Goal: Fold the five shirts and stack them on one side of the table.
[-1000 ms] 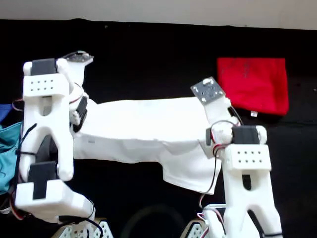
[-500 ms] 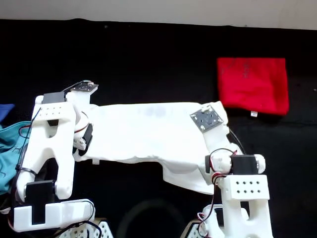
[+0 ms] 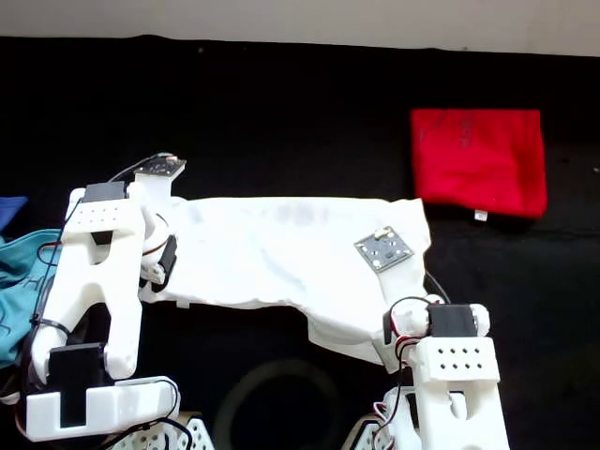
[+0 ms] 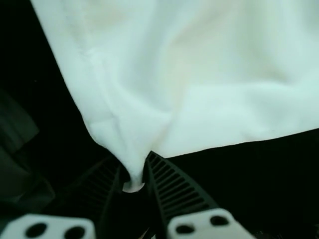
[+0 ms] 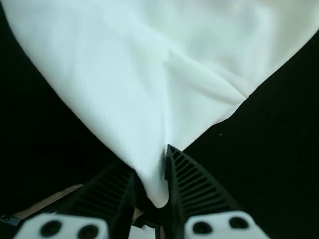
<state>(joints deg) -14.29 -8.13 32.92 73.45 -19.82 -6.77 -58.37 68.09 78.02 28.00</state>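
White shirt (image 3: 281,258) lies spread across the middle of the black desk (image 3: 281,103), long side running left to right. One flap reaches toward the near edge between the two arms.

I see the left fingers (image 4: 172,186) pinching a bunched corner of the white cloth, and the fabric narrows to a tip right between them. The right fingers (image 5: 192,186) are likewise pressed onto a fold of the same shirt, with a tongue of cloth caught between them.

From above, the left arm (image 3: 89,281) sits at the shirt's left end and the right arm (image 3: 455,361) at its near right corner.

Red shirt (image 3: 480,159), folded into a neat rectangle, rests at the far right of the desk, just beside the white shirt's far right corner. I cannot tell whether they touch.

Teal shirt (image 3: 14,281) is crumpled at the left edge, partly behind the left arm. A bit of blue cloth (image 3: 7,211) shows just beyond it.
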